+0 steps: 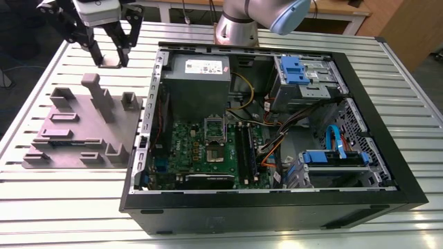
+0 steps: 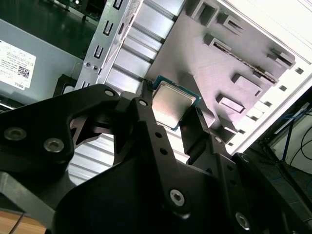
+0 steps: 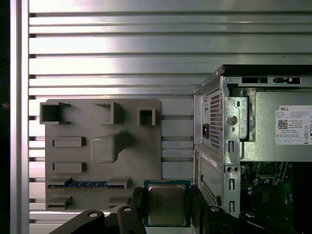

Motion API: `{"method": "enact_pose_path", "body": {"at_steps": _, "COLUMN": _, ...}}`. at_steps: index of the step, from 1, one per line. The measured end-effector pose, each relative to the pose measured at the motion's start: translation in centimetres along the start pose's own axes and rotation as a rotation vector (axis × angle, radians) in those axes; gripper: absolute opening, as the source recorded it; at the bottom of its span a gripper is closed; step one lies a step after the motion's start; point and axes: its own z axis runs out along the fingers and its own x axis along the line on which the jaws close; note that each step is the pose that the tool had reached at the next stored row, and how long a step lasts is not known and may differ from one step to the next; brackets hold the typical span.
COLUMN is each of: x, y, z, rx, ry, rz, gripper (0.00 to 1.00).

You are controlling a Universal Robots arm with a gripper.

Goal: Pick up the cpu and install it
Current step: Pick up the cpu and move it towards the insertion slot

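The cpu [image 3: 166,204] is a small square silver chip with a green rim, clamped between my gripper's two black fingers [image 3: 138,201]. In the second wrist view the cpu [image 2: 173,103] sits flat between the fingers, with my gripper [image 2: 171,111] shut on its edges. In the exterior view my gripper [image 1: 111,58] hangs high above the table at the exterior view's left, behind the grey holder block [image 1: 83,129], with the cpu [image 1: 111,65] at its tips. The motherboard's dark socket [image 1: 215,153] lies inside the open computer case [image 1: 277,207], well apart from the gripper.
The grey holder block [image 3: 102,146] has raised posts and slots and lies on the slatted metal table [image 3: 146,44]. The case's metal wall [image 3: 222,141] and power supply [image 1: 197,72] stand beside it. Cables and blue drive bays [image 1: 304,72] fill the case's far side.
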Motion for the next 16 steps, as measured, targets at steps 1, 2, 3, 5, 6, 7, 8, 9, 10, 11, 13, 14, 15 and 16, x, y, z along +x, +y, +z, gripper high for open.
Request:
{"method": "enact_pose_path", "body": {"at_steps": 1, "x": -0.02, "y": 0.00, "z": 0.00, "rx": -0.0001, "ry": -0.0001, "rz": 0.000, "gripper": 0.47}}
{"method": "enact_pose_path", "body": {"at_steps": 2, "x": -0.04, "y": 0.00, "z": 0.00, "rx": -0.0001, "ry": -0.0001, "rz": 0.000, "gripper": 0.47}}
{"method": "enact_pose_path", "body": {"at_steps": 3, "x": -0.06, "y": 0.00, "z": 0.00, "rx": -0.0001, "ry": -0.0001, "rz": 0.000, "gripper": 0.47}}
{"method": "enact_pose_path", "body": {"at_steps": 5, "x": -0.10, "y": 0.00, "z": 0.00, "rx": 0.0000, "ry": 0.0000, "rz": 0.000, "gripper": 0.47}}
{"method": "enact_pose_path", "body": {"at_steps": 6, "x": -0.49, "y": 0.01, "z": 0.00, "rx": -0.0001, "ry": -0.0001, "rz": 0.000, "gripper": 0.47}}
{"method": "enact_pose_path", "body": {"at_steps": 7, "x": -0.85, "y": 0.02, "z": -0.01, "rx": 0.0000, "ry": 0.0000, "rz": 0.000, "gripper": 0.47}}
{"method": "enact_pose_path", "body": {"at_steps": 8, "x": -0.87, "y": 0.02, "z": -0.01, "rx": 0.0000, "ry": 0.0000, "rz": 0.000, "gripper": 0.47}}
{"method": "enact_pose_path", "body": {"at_steps": 9, "x": -0.88, "y": 0.02, "z": -0.01, "rx": 0.0000, "ry": 0.0000, "rz": 0.000, "gripper": 0.47}}
{"method": "enact_pose_path", "body": {"at_steps": 10, "x": -0.90, "y": 0.02, "z": -0.01, "rx": 0.0000, "ry": 0.0000, "rz": 0.000, "gripper": 0.47}}
{"method": "enact_pose_path", "body": {"at_steps": 11, "x": -0.93, "y": 0.02, "z": -0.01, "rx": 0.0000, "ry": 0.0000, "rz": 0.000, "gripper": 0.47}}
{"method": "enact_pose_path", "body": {"at_steps": 13, "x": -0.98, "y": 0.02, "z": -0.01, "rx": -0.0001, "ry": -0.0001, "rz": 0.000, "gripper": 0.47}}
{"method": "enact_pose_path", "body": {"at_steps": 14, "x": -1.01, "y": 0.02, "z": -0.01, "rx": -0.0001, "ry": 0.0000, "rz": 0.000, "gripper": 0.47}}
{"method": "enact_pose_path", "body": {"at_steps": 15, "x": -1.04, "y": 0.02, "z": -0.01, "rx": 0.0000, "ry": 0.0000, "rz": 0.000, "gripper": 0.47}}
{"method": "enact_pose_path", "body": {"at_steps": 16, "x": -1.07, "y": 0.02, "z": -0.01, "rx": 0.0000, "ry": 0.0000, "rz": 0.000, "gripper": 0.47}}
